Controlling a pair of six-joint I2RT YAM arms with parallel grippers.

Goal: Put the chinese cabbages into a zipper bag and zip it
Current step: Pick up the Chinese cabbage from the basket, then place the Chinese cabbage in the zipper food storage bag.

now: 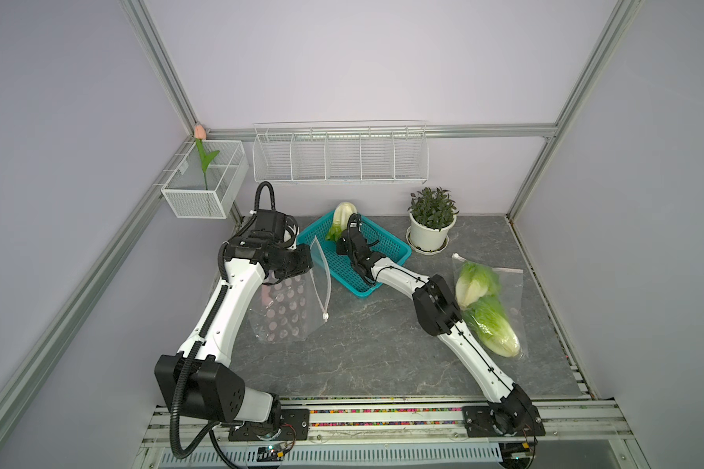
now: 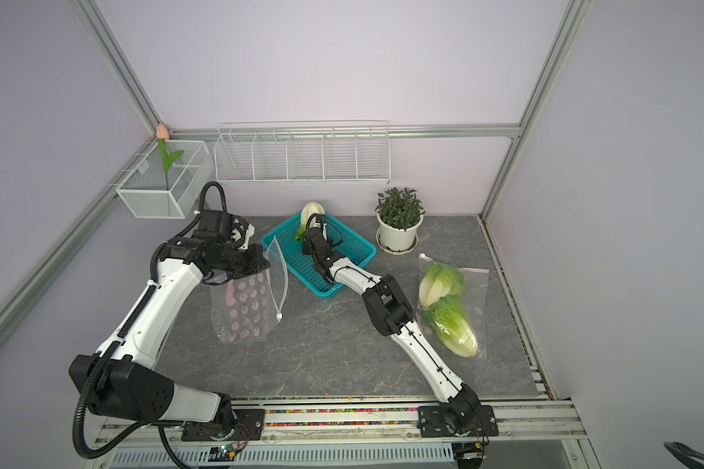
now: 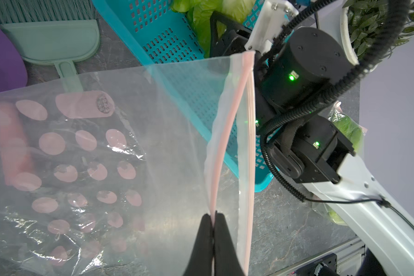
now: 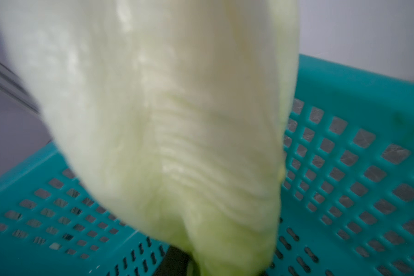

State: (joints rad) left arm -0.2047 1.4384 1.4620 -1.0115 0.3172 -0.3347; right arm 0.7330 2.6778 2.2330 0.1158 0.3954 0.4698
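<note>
Left hand [image 3: 212, 219] is pinching the zipper bag [image 3: 129, 133]; right hand [image 1: 338, 239]: closing on the cabbage. The cabbage [image 1: 344, 213], twelve o'clock in the basket [image 1: 391, 243], is looking crushable; grip its firm stalk.

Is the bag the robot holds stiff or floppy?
Probably floppy: the bag is thin clear film, creased and sagging from where the left gripper pinches its rim. Likely very light, since it looks empty. The pink zipper strip seems stiffer, bowing the mouth open.

The left arm [image 1: 228, 308] folds up at the elbow, its gripper [image 3: 212, 216] pinched tight on the zipper bag [image 3: 177, 143] rim. The right arm [image 1: 484, 365] reaches far forward, its gripper [image 1: 341, 238] angled down, and its jaws are slightly open and closing.
</note>
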